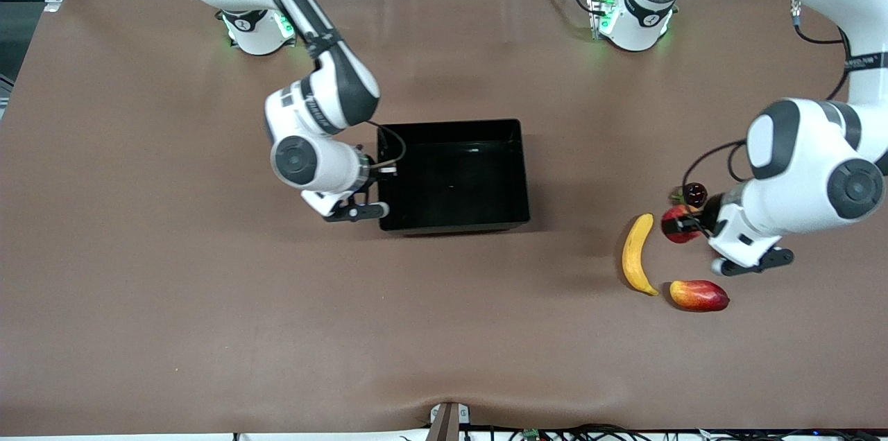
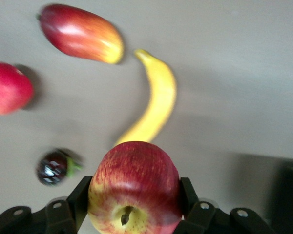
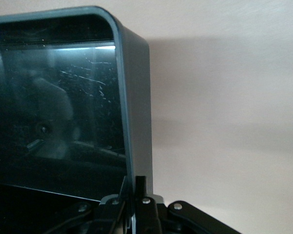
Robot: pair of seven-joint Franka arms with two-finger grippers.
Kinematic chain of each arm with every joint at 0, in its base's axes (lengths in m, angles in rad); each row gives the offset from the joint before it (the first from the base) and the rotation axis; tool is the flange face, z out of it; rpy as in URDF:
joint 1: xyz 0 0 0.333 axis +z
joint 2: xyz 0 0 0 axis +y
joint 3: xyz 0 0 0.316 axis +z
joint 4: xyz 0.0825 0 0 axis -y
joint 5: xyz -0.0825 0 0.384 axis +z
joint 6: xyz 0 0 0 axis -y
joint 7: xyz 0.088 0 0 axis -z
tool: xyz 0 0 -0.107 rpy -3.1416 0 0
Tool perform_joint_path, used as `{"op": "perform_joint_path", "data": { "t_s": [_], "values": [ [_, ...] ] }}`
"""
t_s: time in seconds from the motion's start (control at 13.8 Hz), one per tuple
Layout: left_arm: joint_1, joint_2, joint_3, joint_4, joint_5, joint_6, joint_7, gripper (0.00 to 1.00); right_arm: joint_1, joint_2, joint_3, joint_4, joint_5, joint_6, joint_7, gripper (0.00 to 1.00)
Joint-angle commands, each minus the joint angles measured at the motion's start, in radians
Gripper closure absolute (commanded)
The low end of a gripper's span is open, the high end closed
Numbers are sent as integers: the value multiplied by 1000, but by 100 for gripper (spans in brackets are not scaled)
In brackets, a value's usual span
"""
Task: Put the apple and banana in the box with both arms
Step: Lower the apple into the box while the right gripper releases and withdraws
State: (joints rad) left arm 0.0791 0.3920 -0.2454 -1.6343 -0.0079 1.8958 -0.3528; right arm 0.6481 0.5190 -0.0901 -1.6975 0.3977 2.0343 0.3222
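My left gripper (image 1: 683, 222) is shut on the red, yellow-streaked apple (image 1: 674, 225), well above the table beside the banana (image 1: 638, 254). In the left wrist view the apple (image 2: 134, 187) fills the space between the black fingers (image 2: 80, 195), and the banana (image 2: 154, 105) lies just past it. The black box (image 1: 451, 124) stands mid-table, open and with nothing in it. My right gripper (image 1: 378, 207) is shut on the box's wall at the right arm's end, near the middle of that wall. The right wrist view shows the fingers (image 3: 140, 184) pinching that wall (image 3: 136, 97).
A red-yellow mango (image 1: 698, 295) lies nearer the front camera than the apple, beside the banana's tip. A small dark fruit (image 1: 694, 193) sits just farther off. The left wrist view also shows the mango (image 2: 83, 33), a plain red pomegranate (image 2: 7, 87) and the dark fruit (image 2: 52, 167).
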Motion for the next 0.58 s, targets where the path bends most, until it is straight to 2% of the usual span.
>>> {"op": "perform_joint_path", "data": {
  "t_s": [0.0,0.07,0.14,0.29,0.36,0.51],
  "values": [
    [2,-36,-102,-44,-15,-4,-165,100,53,45,-16,12,32,55,90,100],
    [-2,-35,-138,-42,-11,-3,-242,100,58,58,-14,21,32,55,138,53],
    [-10,-33,-173,-42,-6,3,-311,100,56,58,-16,27,24,50,181,1],
    [-57,-24,-196,-44,-1,15,-435,100,41,41,-22,71,18,15,192,0],
    [-94,-16,-196,-47,-1,31,-480,100,24,17,-32,103,16,-52,192,0],
    [-137,11,-198,-50,-1,66,-538,100,-20,-13,-94,215,13,-229,187,0]
  ]
}}
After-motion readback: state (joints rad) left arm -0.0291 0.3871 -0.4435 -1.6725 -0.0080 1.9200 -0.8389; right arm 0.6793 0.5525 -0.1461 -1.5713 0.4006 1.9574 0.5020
